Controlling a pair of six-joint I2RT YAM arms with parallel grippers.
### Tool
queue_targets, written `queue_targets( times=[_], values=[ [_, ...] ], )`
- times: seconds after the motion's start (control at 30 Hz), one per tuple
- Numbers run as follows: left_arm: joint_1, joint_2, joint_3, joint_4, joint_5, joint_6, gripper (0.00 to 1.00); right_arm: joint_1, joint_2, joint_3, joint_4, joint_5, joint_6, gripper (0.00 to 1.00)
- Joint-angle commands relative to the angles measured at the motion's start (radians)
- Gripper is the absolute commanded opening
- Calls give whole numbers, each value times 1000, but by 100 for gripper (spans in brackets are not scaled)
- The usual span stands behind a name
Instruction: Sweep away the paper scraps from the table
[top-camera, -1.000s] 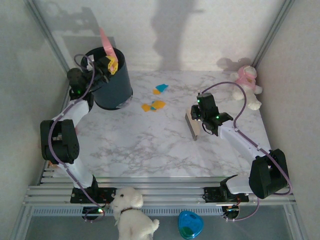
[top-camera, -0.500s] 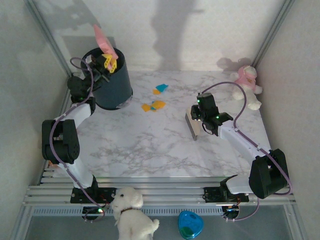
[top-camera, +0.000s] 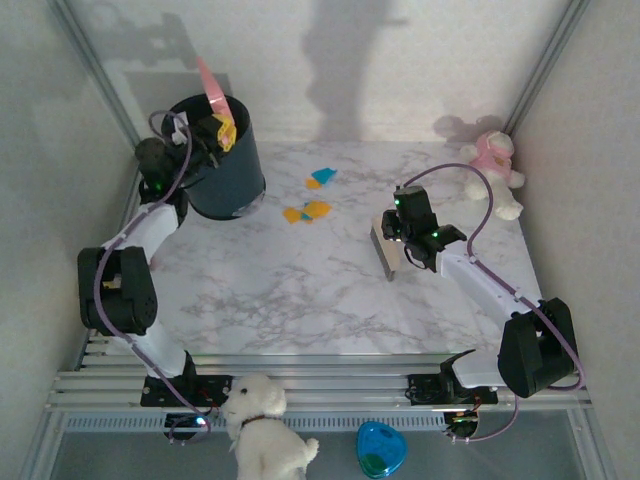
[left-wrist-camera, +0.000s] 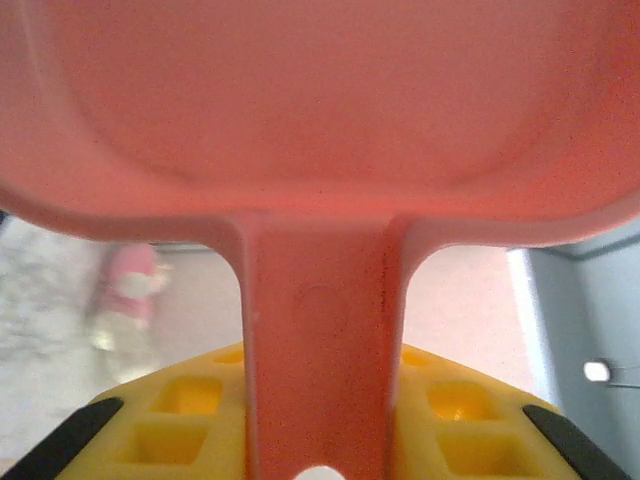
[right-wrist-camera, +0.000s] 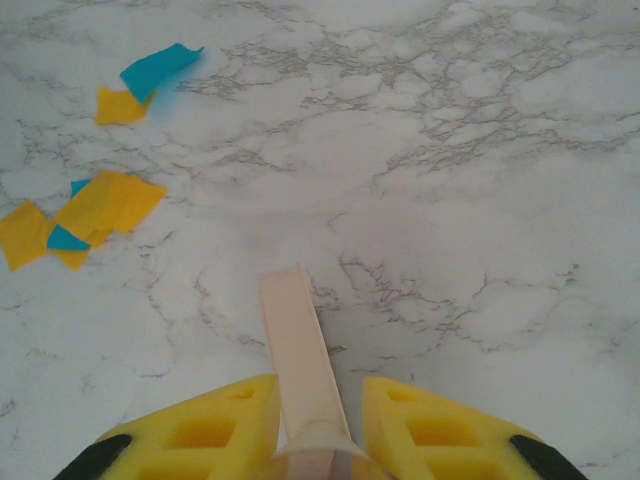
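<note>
Marble-veined white counter (top-camera: 300, 300), enclosed by grey wall panels (top-camera: 60, 130). A pink dustpan (top-camera: 208, 80) is pinched by its handle in the left claw (top-camera: 218, 128) and held raised and tilted. A dark bin (top-camera: 228, 175) is noted directly beneath that claw. From the left wrist, the handle is seen clamped between the yellow fingers (left-wrist-camera: 180, 420), with the pan looming above them.

A pale brush (top-camera: 384, 250) is gripped by the right claw (top-camera: 408, 235), pressed together on its handle; the brush head is set on the counter just below the claw.

Orange-yellow and teal paper scraps (top-camera: 307, 211) are recorded on the counter in two loose clusters. They lie ahead and to the left of the right claw, well apart from it, between it and the bin.
</note>
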Motion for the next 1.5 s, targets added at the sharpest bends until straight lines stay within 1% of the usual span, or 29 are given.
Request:
queue_targets(
  times=[0.0, 0.03, 0.1, 0.23, 0.33, 0.53, 0.67, 0.77, 0.87, 1.07, 1.37, 1.47],
  values=[
    [-5, -72, 108, -319, 13, 324, 0, -6, -27, -12, -7, 3, -8, 0],
    [-5, -74, 130, -361, 12, 371, 0, -6, -29, -14, -4, 3, -8, 0],
    [-5, -78, 175, -506, 7, 478, 0, -6, -32, -20, 2, 3, -8, 0],
    [-14, -84, 249, -680, 3, 644, 0, -5, -37, -28, 16, -2, -5, 0],
    [-29, -84, 327, -837, -21, 784, 0, -5, -37, -27, 17, -2, -3, 0],
    [-88, -75, 456, -1056, -116, 1003, 0, -6, -43, -28, 23, -2, -2, 0],
    [-154, -70, 540, -1212, -224, 1171, 0, -5, -57, -34, 24, 5, -8, 0],
    [-194, -94, 533, -1252, -309, 1255, 0, -5, -72, -40, 26, 22, -10, 0],
    [-228, -117, 507, -1273, -332, 1329, 0, -6, -89, -52, 35, 31, -14, 0],
    [-298, -156, 463, -1345, -425, 1472, 0, -6, -119, -72, 55, 41, -29, 0],
    [-403, -246, 320, -1373, -483, 1636, 0, -5, -137, -81, 72, 43, -50, 0],
    [-432, -271, 277, -1386, -498, 1672, 0, -6, -138, -82, 72, 46, -55, 0]
  ],
)
